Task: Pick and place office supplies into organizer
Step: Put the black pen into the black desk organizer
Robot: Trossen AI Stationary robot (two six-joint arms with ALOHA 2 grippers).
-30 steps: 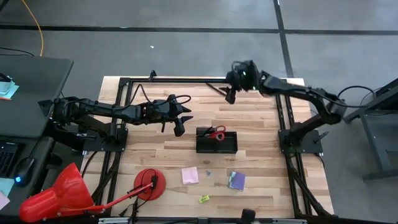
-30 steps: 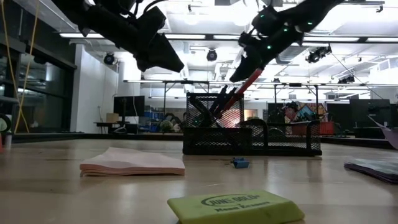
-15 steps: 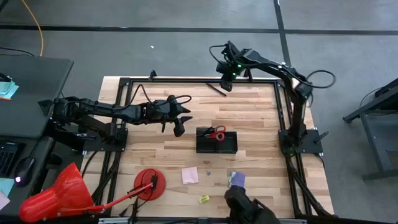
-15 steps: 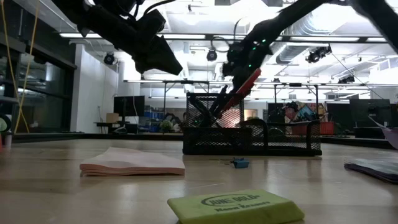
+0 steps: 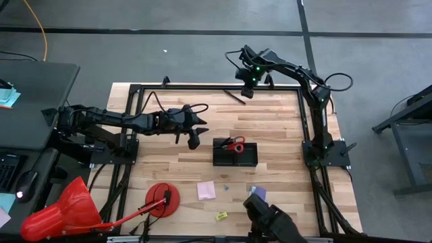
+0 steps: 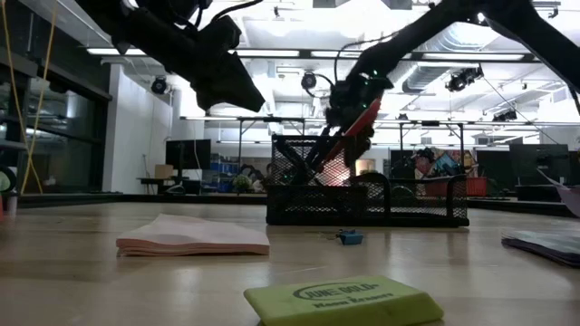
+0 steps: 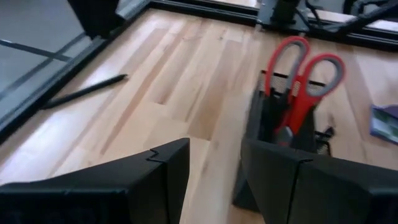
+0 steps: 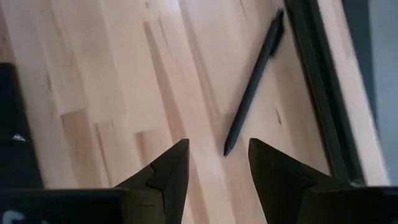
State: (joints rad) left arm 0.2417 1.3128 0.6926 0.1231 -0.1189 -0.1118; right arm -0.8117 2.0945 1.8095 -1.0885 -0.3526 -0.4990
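Right gripper [image 8: 214, 165] hovers above the dark pen [image 8: 254, 84] near the table's far rail, fingers parted, grasping nothing. Left gripper [image 7: 214, 171] (also parted, empty) waits beside the organizer [image 5: 235, 154] holding red-handled scissors [image 7: 298, 87].

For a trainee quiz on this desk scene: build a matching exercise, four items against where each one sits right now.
Items:
1. scissors
2. pen
3. pink sticky pad
4. yellow eraser

Places:
A. flat on the table, in front of the organizer
B. standing in the organizer, handles up
C. near the table's front edge
D. beside the far frame rail, below the right gripper

Pairs: 1-B, 2-D, 3-A, 4-C
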